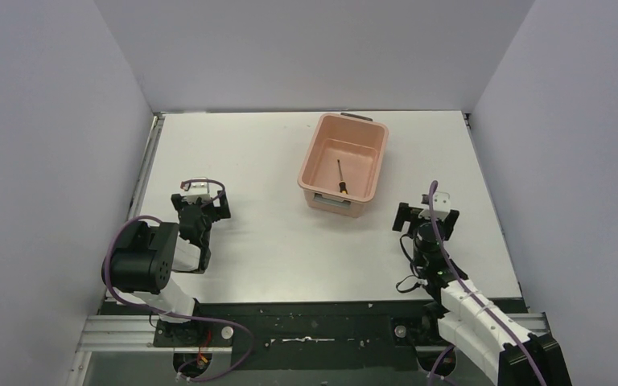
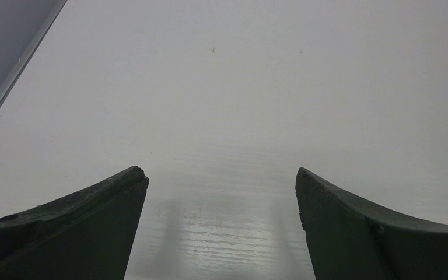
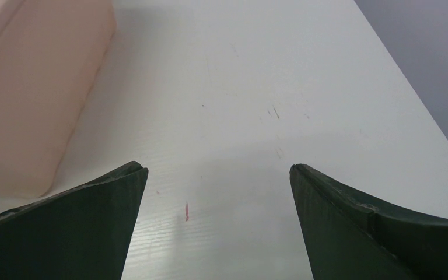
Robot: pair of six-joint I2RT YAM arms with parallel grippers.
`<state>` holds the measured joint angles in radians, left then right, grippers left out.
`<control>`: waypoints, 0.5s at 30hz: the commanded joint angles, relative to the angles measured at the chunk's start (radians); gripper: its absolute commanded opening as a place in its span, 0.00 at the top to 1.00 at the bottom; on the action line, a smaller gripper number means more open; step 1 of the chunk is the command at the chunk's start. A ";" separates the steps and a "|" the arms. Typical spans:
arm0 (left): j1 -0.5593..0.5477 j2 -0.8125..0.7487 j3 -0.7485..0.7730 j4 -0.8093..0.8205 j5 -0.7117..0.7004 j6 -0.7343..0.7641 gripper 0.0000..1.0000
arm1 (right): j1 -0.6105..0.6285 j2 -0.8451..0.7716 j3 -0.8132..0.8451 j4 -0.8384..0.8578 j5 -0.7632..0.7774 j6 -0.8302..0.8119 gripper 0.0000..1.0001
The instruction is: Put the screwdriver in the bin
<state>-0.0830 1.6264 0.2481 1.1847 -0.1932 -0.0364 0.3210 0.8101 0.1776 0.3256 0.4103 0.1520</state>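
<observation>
Screwdriver (image 1: pixel 340 175) lying in bin (image 1: pixel 311 153) (handle colours indistinct), tip unclear

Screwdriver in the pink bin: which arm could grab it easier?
Probably right: the right gripper, open, sits just beside the bin holding the screwdriver; the left gripper is farther off.

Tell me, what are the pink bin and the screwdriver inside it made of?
The bin looks like plastic: smooth salmon-pink walls, rounded moulded corners. The screwdriver probably has a metal shaft, thin and dark; its handle is too small to judge.
</observation>
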 commanded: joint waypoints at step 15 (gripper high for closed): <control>0.005 -0.014 0.008 0.023 0.011 0.010 0.03 | -0.005 -0.065 -0.015 0.175 0.010 -0.012 0.00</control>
<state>-0.0830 1.6264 0.2481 1.1851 -0.1932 -0.0364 0.3210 0.7570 0.1654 0.4198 0.4046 0.1390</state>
